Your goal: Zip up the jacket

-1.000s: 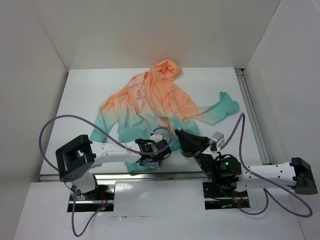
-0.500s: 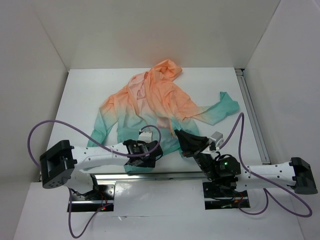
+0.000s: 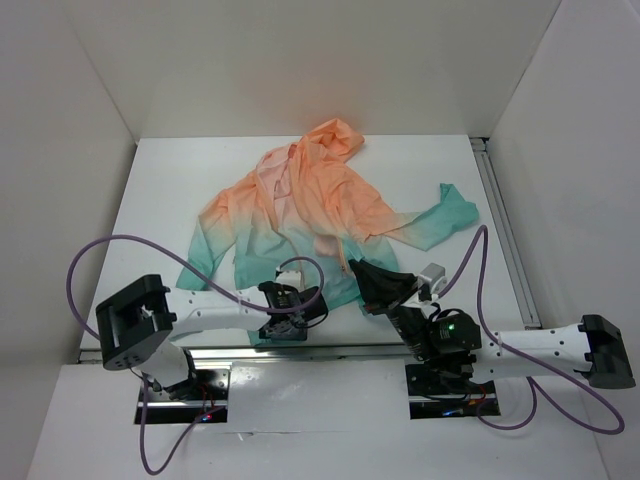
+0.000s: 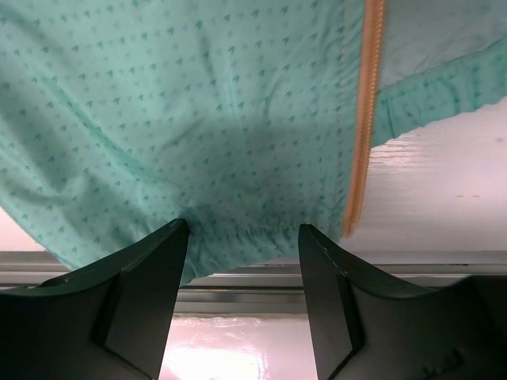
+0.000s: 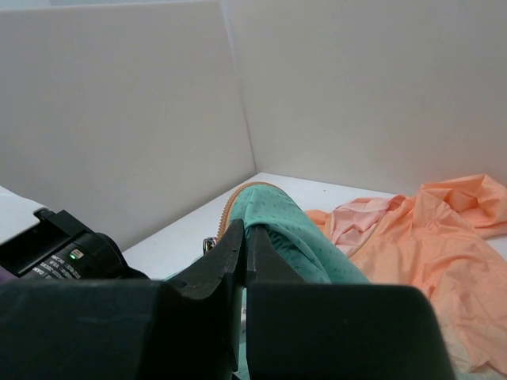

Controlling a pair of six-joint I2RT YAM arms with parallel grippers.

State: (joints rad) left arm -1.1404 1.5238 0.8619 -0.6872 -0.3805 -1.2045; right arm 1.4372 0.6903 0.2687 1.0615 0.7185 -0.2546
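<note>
Jacket [image 3: 300, 200]: spread on the table [image 3: 170, 180], hood to the far side, teal hem at the near edge. Its lie matches a second ago.

Right gripper [image 5: 246, 237]: fingers closed on a raised fold of teal hem with the orange tape running up its edge. No movement over the last second. There is a small metal glint beside the left finger. It may be the slider, but it is too small to tell.

Left gripper [image 4: 242, 229]: this is what changed.
- A second ago it sat close to the right gripper.
- It has since slid left along the hem, and its elbow swung out, then partly back.
- The fingers now stand apart and hold nothing.
- The hem [image 4: 261, 237] lies just ahead of the tips.
- The zipper tape [image 4: 363, 119] runs off to the right of the right finger, not between the two.

Reading: the zip is not started. You have one side of the front anchored. The left hand has backed away from the tape and is lined up on plain fabric.

Next move, as I judge it:
- Shift the left gripper right until the tape end sits between the fingers.
- Only then close.

Risks:
- Thin cloth bunches easily, so a grip on hem alone will likely drag the panel and leave the tape slack.
- The hem lies right at the table edge, so a low approach could catch the rail [image 4: 317, 277].
</note>
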